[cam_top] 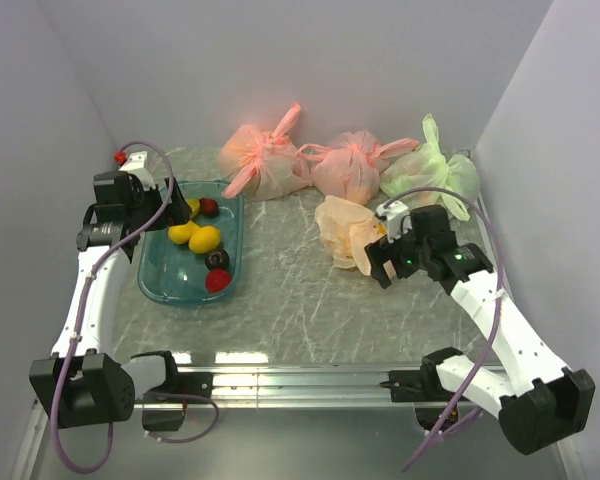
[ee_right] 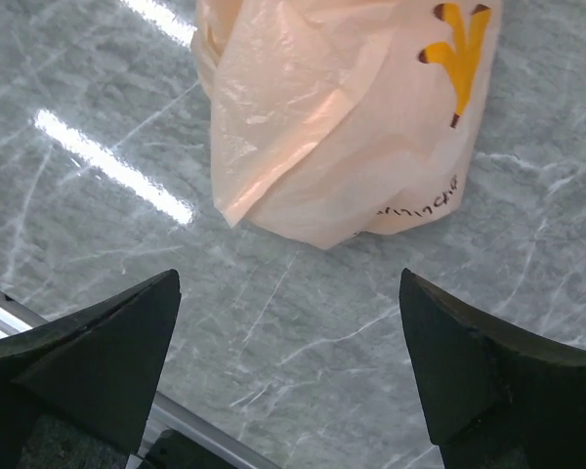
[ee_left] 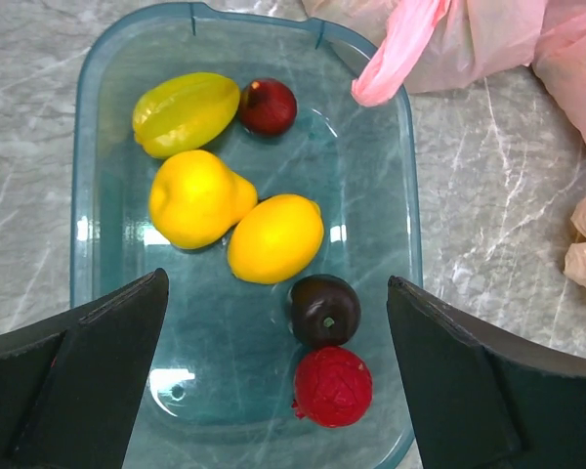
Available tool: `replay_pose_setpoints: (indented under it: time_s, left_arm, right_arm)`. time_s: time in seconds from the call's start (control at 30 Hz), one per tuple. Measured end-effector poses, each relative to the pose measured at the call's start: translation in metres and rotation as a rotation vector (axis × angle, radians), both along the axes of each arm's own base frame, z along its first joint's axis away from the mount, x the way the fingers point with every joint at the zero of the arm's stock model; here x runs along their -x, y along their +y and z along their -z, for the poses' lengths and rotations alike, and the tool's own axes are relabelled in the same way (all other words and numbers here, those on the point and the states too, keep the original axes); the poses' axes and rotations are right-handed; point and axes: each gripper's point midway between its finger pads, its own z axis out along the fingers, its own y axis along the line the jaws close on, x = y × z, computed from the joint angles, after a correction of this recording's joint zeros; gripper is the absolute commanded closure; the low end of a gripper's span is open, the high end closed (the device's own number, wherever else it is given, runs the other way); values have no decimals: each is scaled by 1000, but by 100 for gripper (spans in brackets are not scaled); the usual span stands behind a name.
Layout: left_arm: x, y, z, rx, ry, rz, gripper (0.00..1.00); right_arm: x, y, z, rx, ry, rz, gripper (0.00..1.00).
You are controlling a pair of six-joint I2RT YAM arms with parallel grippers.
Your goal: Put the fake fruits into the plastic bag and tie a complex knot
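Fake fruits (cam_top: 204, 239) lay directly below the left fingers (ee_left: 98, 381), which were spread wide and held nothing. In the wrist view, a dark round fruit (ee_left: 324, 310) sat in the gap between the two tips, touching a red one (ee_left: 332, 386) on its near side. Just beyond them an oval lemon (ee_left: 275, 237) lay with its long axis slanted across that gap, resting against a yellow pear-shaped fruit (ee_left: 193, 198). All of them sat in a teal tub (ee_left: 407, 195) at the left of the desk (cam_top: 300, 280).

The right fingers (ee_right: 88, 362), also wide and empty, hung above bare desk. The plastic bag (ee_right: 342, 127) lay just ahead of them, crumpled, with no open mouth showing. Tub and bag were well apart. The left arm therefore looked better placed to pick fruit, and the right to open the bag.
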Motion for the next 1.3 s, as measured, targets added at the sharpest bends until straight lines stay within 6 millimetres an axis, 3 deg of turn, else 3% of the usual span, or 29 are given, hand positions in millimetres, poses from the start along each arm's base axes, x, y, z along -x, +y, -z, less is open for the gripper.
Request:
replay_pose_setpoints:
  time_s: [0.37, 0.53, 0.63, 0.73, 0.77, 0.83, 0.87, 0.97, 1.07, 1.3]
  left_arm:
    - [-6, 5, -3, -27, -1, -11, 1]
    - [-11, 9, -1, -30, 10, -40, 1]
    - [-11, 9, -4, -31, -3, -39, 1]
    - [-10, 8, -10, -35, -23, -32, 1]
    - [-9, 7, -12, -36, -31, -24, 1]
    - [-6, 3, -19, -35, -52, 6, 1]
    - [-5, -1, -22, -29, -68, 29, 1]
    - [6, -19, -26, -4, -117, 136, 1]
    - [21, -41, -24, 8, -169, 265, 1]
    - [45, -91, -29, -97, -306, 617, 1]
  right_arm:
    - [-13, 36, 22, 276, -71, -104, 0]
    - [-28, 43, 34, 379, -71, -65, 0]
    - [-32, 39, 54, 449, -31, -38, 2]
    - [-32, 35, 74, 494, 27, -19, 15]
    - [-33, 34, 78, 497, 40, -13, 29]
    - [-35, 30, 80, 490, 51, 7, 44]
    - [-37, 29, 79, 476, 55, 20, 64]
    - [-47, 32, 68, 416, 50, 28, 100]
    - [-57, 44, 45, 287, 45, 8, 100]
    - [-69, 70, -44, -109, -4, -131, 100]
